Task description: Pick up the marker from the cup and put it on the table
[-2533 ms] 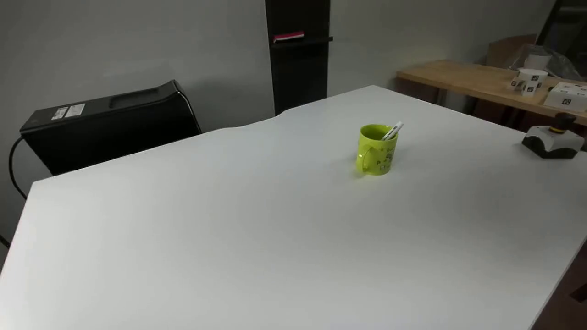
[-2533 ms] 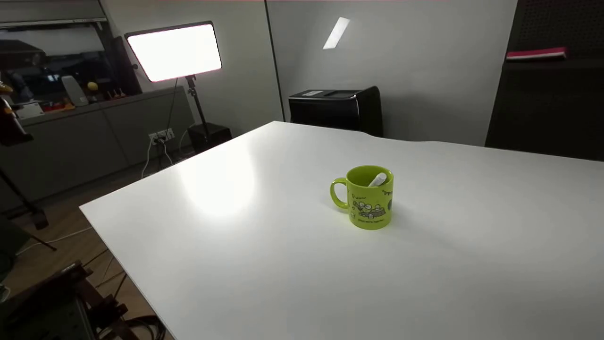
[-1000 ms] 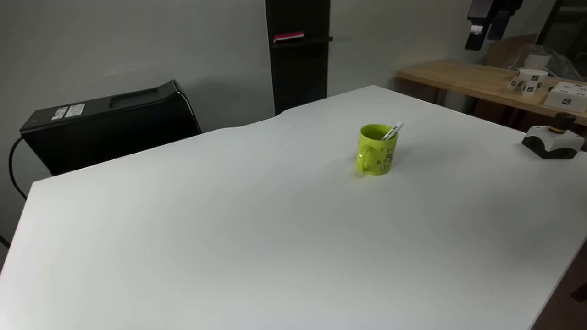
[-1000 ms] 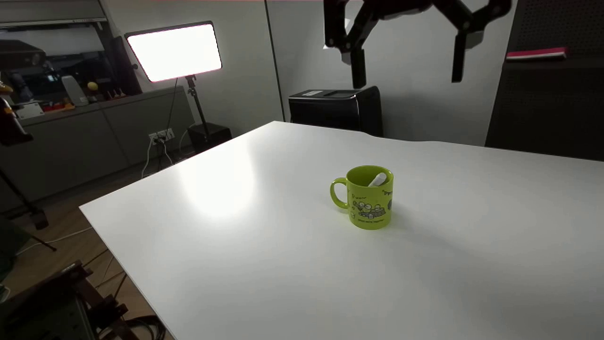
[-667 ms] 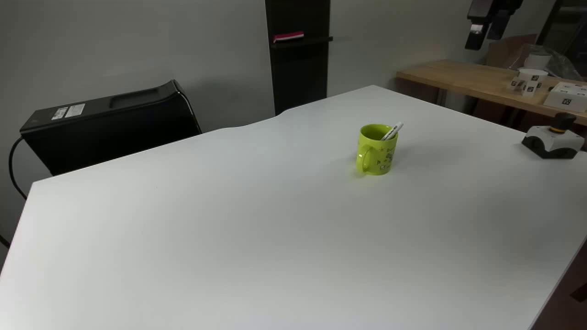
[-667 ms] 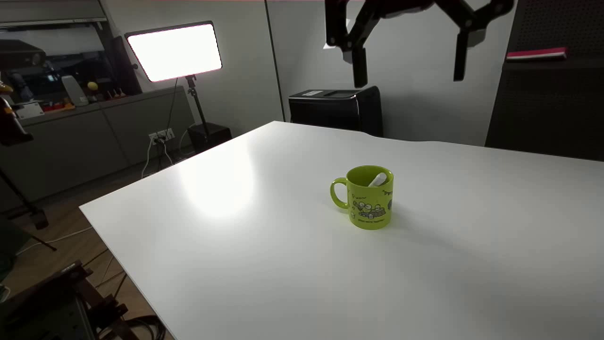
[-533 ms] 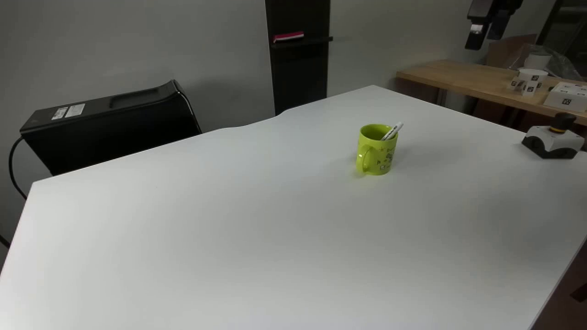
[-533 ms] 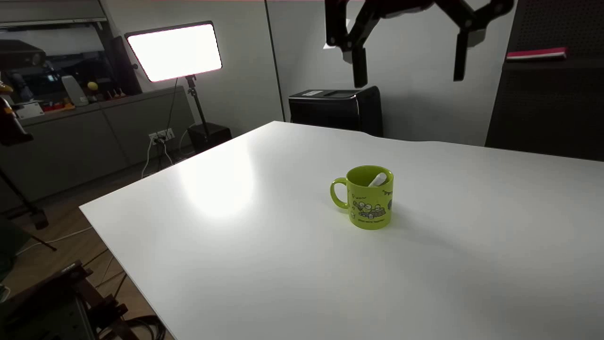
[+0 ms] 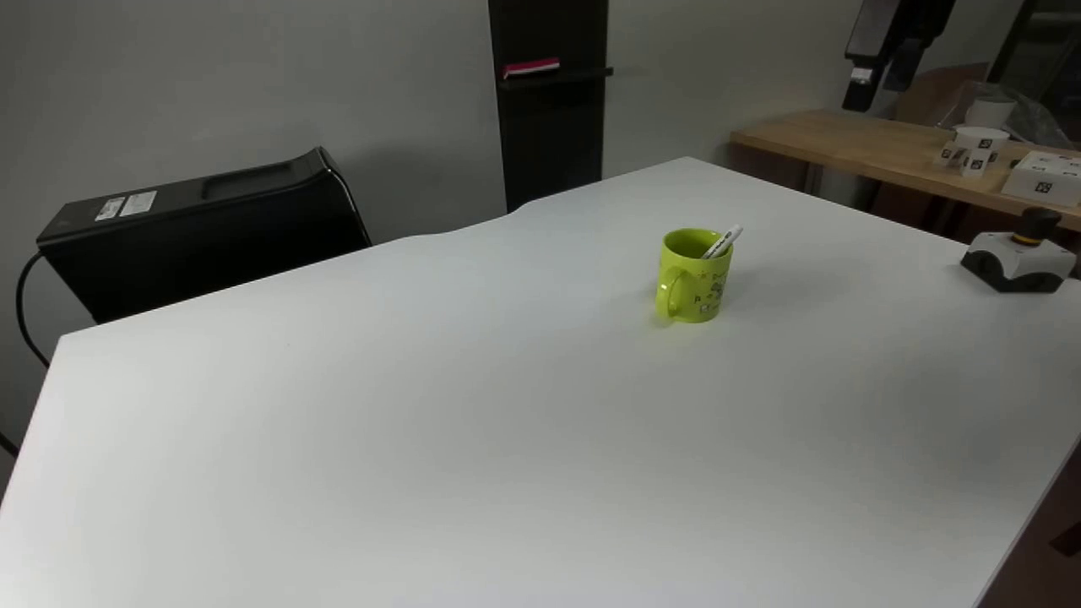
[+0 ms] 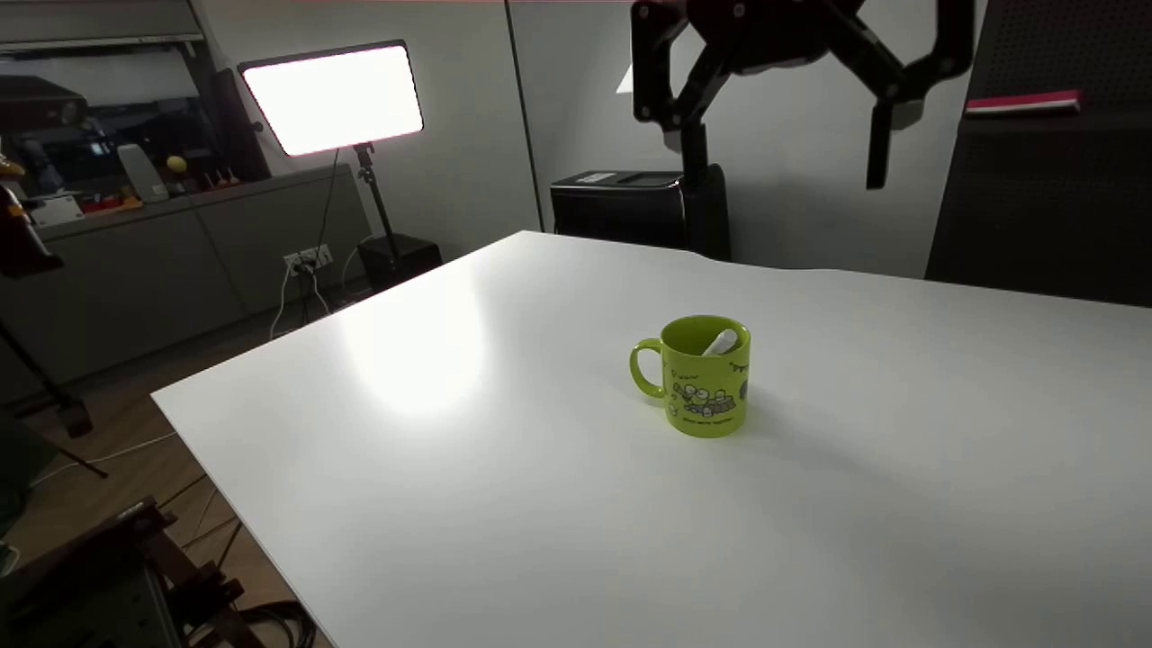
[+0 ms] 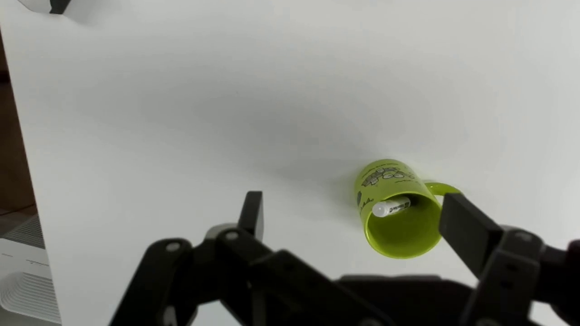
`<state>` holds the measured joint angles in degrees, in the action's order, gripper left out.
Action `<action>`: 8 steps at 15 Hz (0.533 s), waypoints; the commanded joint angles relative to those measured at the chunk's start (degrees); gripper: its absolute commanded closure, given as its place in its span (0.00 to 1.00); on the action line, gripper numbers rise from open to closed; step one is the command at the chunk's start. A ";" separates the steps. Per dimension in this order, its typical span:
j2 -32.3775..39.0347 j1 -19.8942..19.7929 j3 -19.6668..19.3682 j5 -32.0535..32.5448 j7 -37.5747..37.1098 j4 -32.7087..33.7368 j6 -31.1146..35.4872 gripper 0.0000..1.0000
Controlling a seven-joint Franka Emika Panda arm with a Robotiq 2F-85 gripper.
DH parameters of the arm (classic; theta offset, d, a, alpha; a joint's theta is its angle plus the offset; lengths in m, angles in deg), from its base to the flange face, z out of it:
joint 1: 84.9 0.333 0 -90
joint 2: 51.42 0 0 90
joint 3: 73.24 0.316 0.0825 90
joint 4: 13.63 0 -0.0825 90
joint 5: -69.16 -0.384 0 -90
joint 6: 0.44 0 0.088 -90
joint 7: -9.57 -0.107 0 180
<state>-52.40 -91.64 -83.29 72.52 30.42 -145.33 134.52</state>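
The marker is stood at a slant in the cup, its lower part hidden by the cup's wall in both exterior views. Its white end is exposed at the rim. In the wrist view it is seen from above, with small print on its barrel, too blurred to be read; its sunken end can hardly be made out. By the top edge of both exterior views the upper part of the gripper is cut off.

The marker is placed below the gripper and well apart from it. In the wrist view it is framed between the two fingers, nearer the finger at the right of that view, by which the cup's handle is partly covered. The fingers are spread wide apart.

The marker's long axis is tilted, with the exposed end pointed up and away from the handle: toward the upper right in both exterior views, toward the left in the wrist view. The cup is set upright on the white table.

Near the table's edge, in an exterior view, a black-knobbed white device is seen. Beyond it a light wooden table is cut off by the right edge.
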 commanded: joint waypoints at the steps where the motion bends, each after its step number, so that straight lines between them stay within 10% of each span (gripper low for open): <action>1: 1.99 -0.40 0.84 -0.70 -3.76 0.74 4.26 0.00; 8: 6.33 0.21 3.13 -5.08 -2.76 1.51 9.41 0.00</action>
<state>-48.51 -91.57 -81.39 69.28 28.49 -145.30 142.26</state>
